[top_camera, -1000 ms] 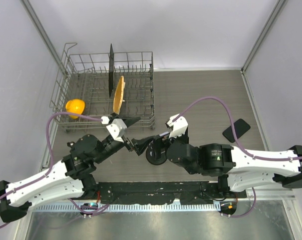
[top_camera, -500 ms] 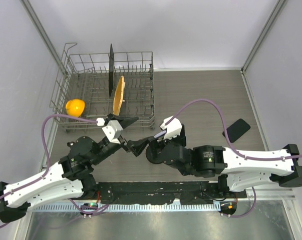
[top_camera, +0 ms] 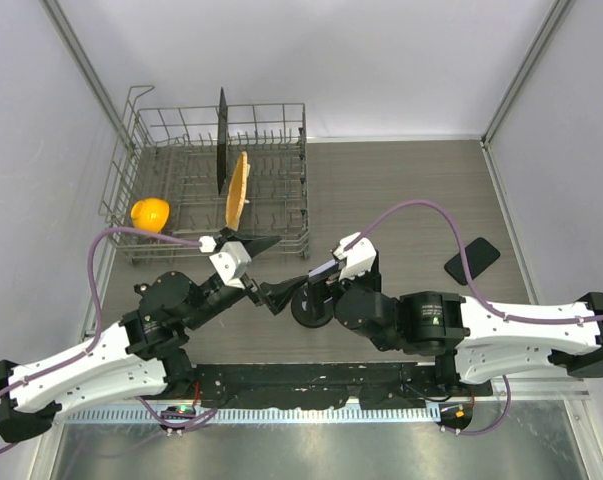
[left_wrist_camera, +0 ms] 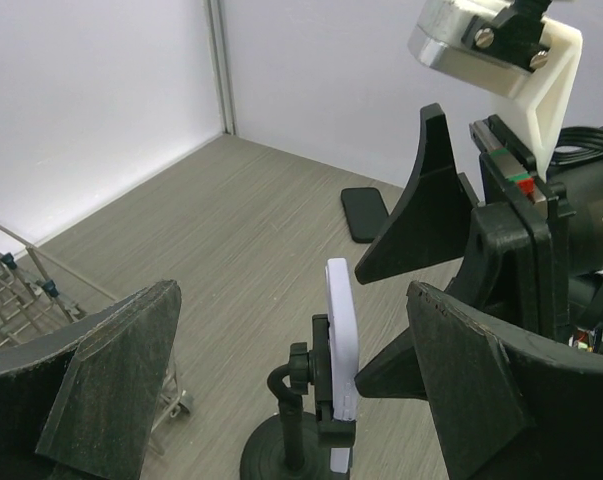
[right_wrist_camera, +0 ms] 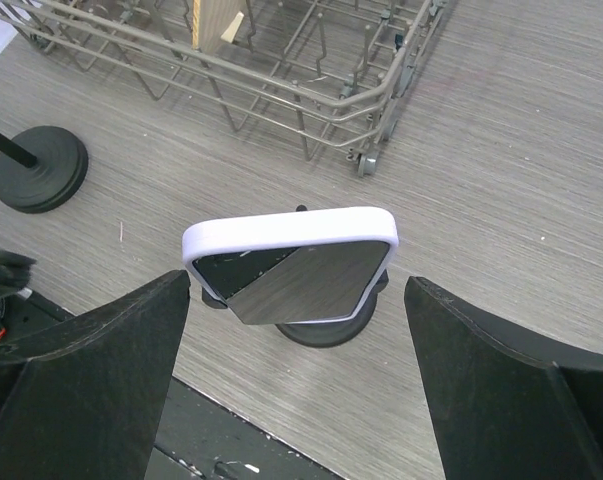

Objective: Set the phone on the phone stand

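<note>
A phone in a white case stands upright, clamped in the black phone stand, whose round base rests on the table between the two arms. My right gripper is open, one finger on each side of the phone and neither touching it. My left gripper is open too and faces the phone's edge from the other side, holding nothing. The right gripper's fingers show just behind the phone. A second, black phone lies flat on the table to the right.
A wire dish rack at the back left holds a wooden board and a dark plate. An orange object sits by its left side. Another black round base with a rod stands near the rack.
The right gripper's jaws have spread a little wider around the phone. The right arm swung left, then back to the right. The left arm has barely moved.
</note>
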